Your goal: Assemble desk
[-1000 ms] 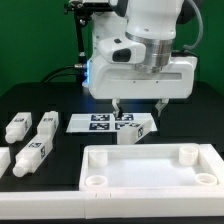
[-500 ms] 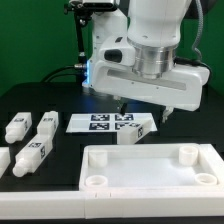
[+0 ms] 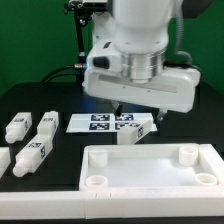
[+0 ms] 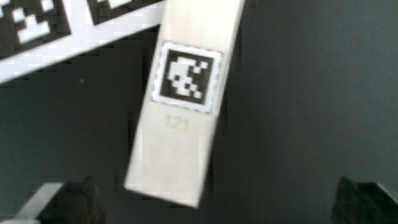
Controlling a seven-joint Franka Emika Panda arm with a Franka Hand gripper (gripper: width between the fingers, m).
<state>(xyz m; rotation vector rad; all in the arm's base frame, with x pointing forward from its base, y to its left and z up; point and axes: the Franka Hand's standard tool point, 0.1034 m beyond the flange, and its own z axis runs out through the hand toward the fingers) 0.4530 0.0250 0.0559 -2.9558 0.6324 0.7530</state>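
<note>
The leg (image 3: 132,133) is the piece to watch: a short white block with squared edges and a black-and-white tag (image 4: 189,75) on its upper face. It lies flat on the dark tabletop (image 3: 60,100), one end meeting the edge of the marker board (image 3: 97,122), though whether it rests on that board or only against it cannot be told. Directly above hangs the end effector (image 3: 138,110), released and spread wide, nothing between its dark fingertips (image 4: 71,200). The trouble spot is that in the wrist view the leg runs at a slant between the jaws, so a straight descent and squeeze could catch a corner first and spin or skid the block across the matte tabletop. If that far end does sit on the board, the leg is slightly tipped and the pads may grip unevenly. The plastic looks smooth and hard, likely slippery under a light pinch. A clumsy push could also knock it towards the desk top (image 3: 140,151), the big white tray with a raised rim and round sockets (image 3: 187,154), lying just beside it, in the foreground. The other legs (image 3: 33,155) lie well apart, on the exterior view's left.
</note>
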